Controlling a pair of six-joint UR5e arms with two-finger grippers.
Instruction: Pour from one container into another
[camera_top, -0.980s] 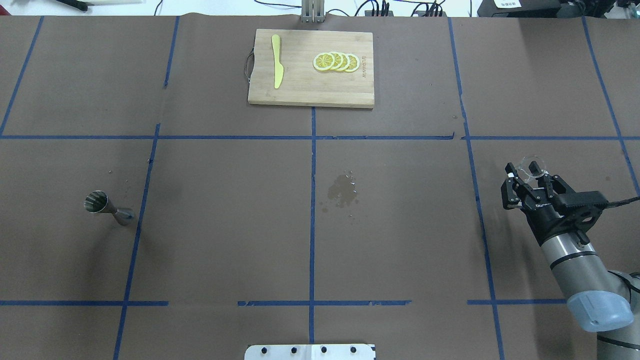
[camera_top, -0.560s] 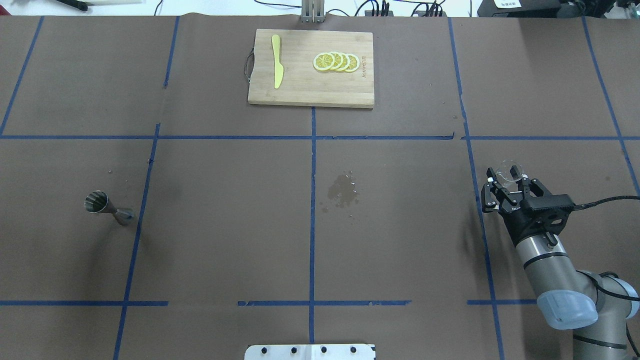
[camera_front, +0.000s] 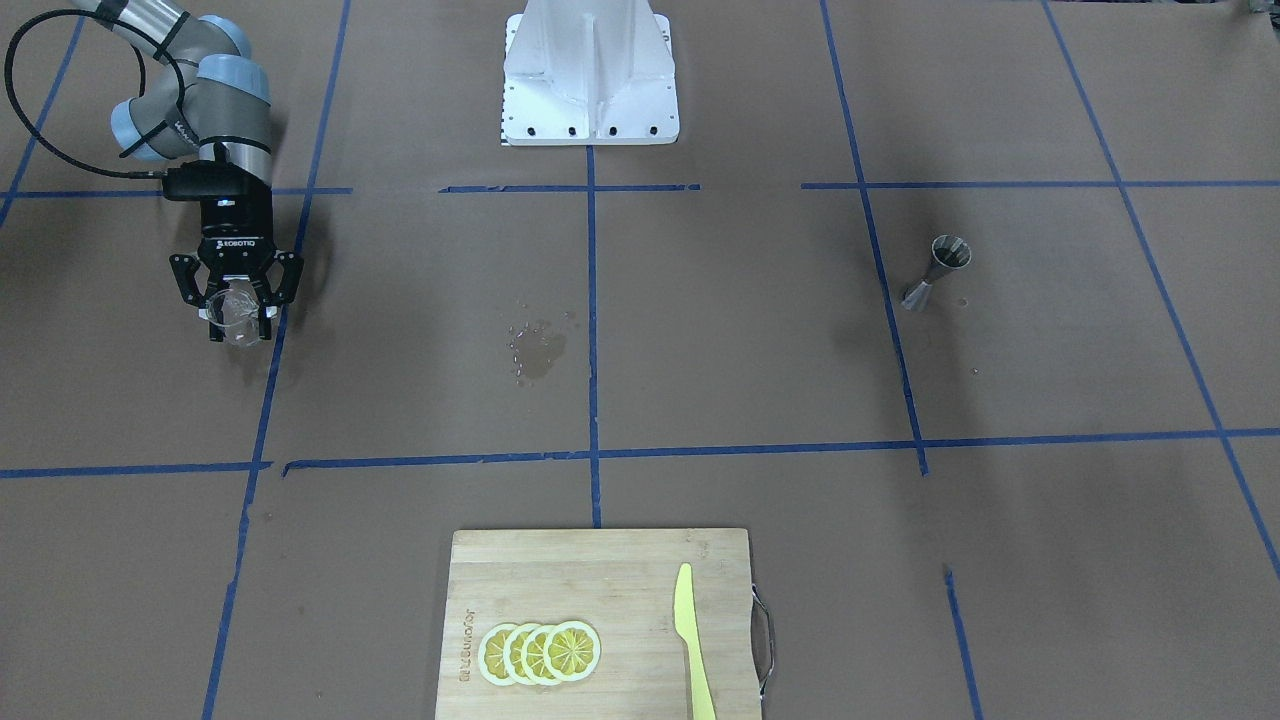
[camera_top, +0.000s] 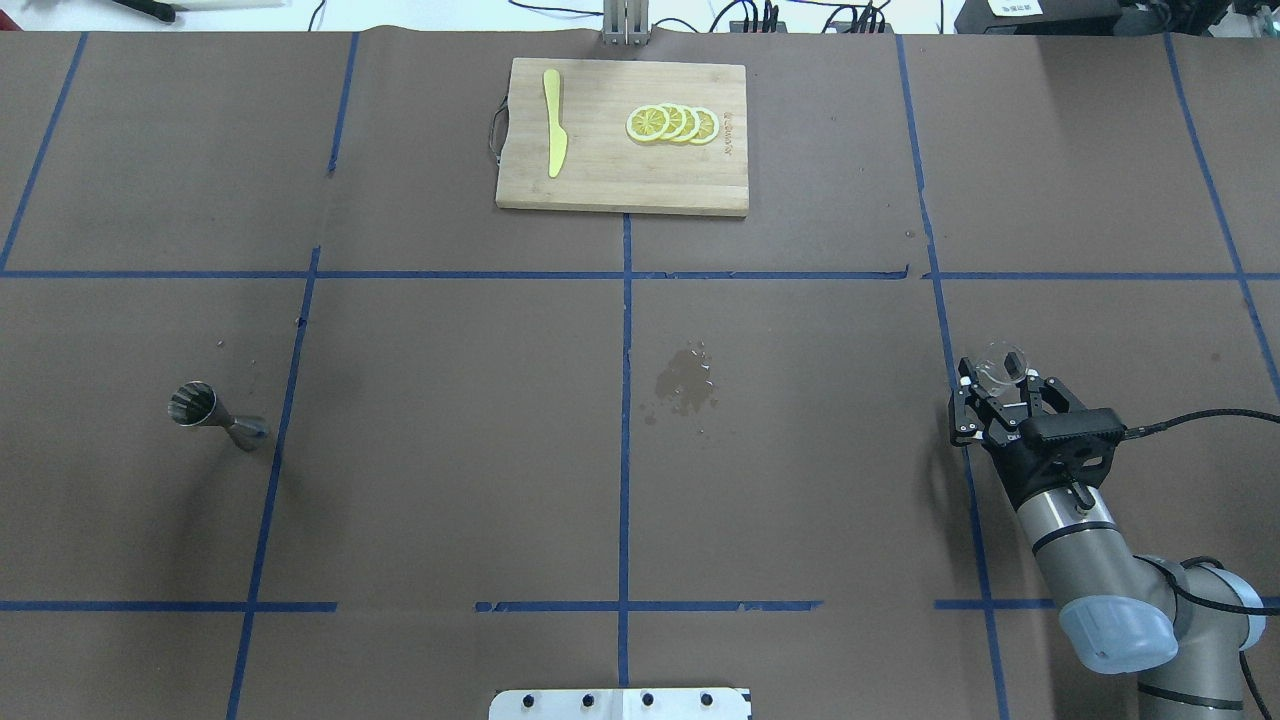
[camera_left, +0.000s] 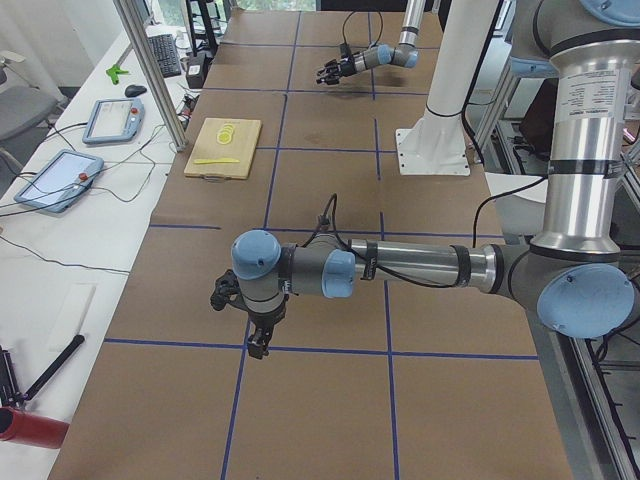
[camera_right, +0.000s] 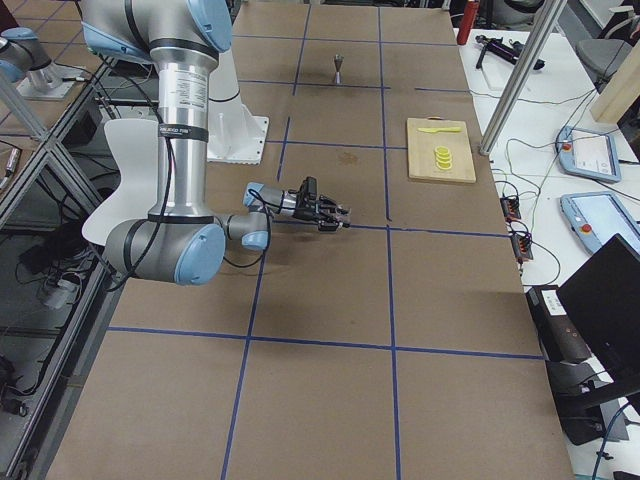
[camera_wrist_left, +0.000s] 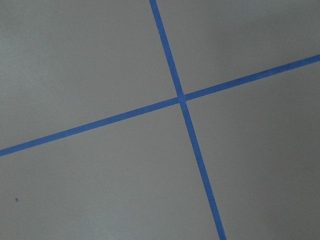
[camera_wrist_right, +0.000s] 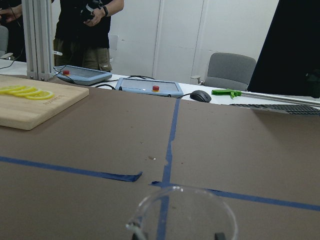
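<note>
**A:** Where's the glass?

**B:** The clear glass cup (camera_top: 1001, 362) is at the right of the overhead view, a little below mid-height and just right of a blue tape line (camera_top: 958, 420). From above its rim reads as a round ring, mouth up.

**A:** Is it held?

**B:** Yes. The right gripper (camera_top: 998, 380) has its two fingers pressed against opposite sides of the cup. Its arm comes in from the lower right corner. In the right wrist view the cup's rim sits at the bottom edge, centre.

**A:** Anything inside it?

**B:** The glass is too clear and too small to say.

**A:** And the other container?

**B:** The metal jigger (camera_top: 210, 412) stands on the table (camera_top: 450, 480) at the far left of the overhead view, one cone opening upward. It is well apart from the cup and just left of another tape line.

**A:** The left claw?

**B:** The left gripper (camera_left: 257, 348) shows only in the exterior left view, pointing down near a tape crossing. Its fingers are apart.

**A:** What lies around them?

**B:** A wet stain (camera_top: 685, 382) sits near the centre, just right of the middle tape line. At top centre is a wooden cutting board (camera_top: 600, 180). A yellow knife (camera_top: 553, 122) lies on its left part and four overlapping lemon slices (camera_top: 672, 123) on its right. A person (camera_wrist_right: 85, 30) stands at the upper left of the right wrist view, beyond the table.
</note>
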